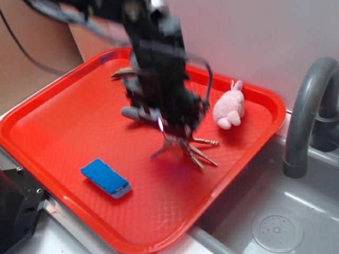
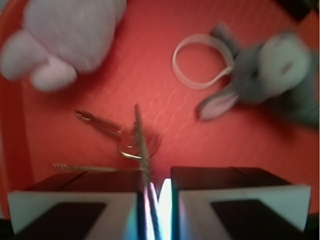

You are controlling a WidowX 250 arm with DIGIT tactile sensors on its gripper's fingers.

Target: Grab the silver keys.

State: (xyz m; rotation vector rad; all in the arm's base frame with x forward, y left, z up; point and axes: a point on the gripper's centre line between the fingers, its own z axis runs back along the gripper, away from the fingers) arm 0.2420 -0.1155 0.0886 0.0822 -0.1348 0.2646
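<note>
On the red plastic tray with its fine waffle texture, I see my hand standing right over the bunch of thin silver metal keys. From the wrist view the two fingers are almost fully together, with only a narrow slit between them, and one flat key blade runs up into that slit, so I judge the hand has pinched the keys. The other keys fan out on the tray below and beside the hand, near the tray's right-front part. So the grip seems made; what is left, I think, is to lift and confirm the bunch comes along, because thin smooth metal can slip.

Just beside the keys lies a soft pink plush toy, and behind the hand a grey plush toy with a thin white loop. A blue ribbed rectangular block lies well apart.
</note>
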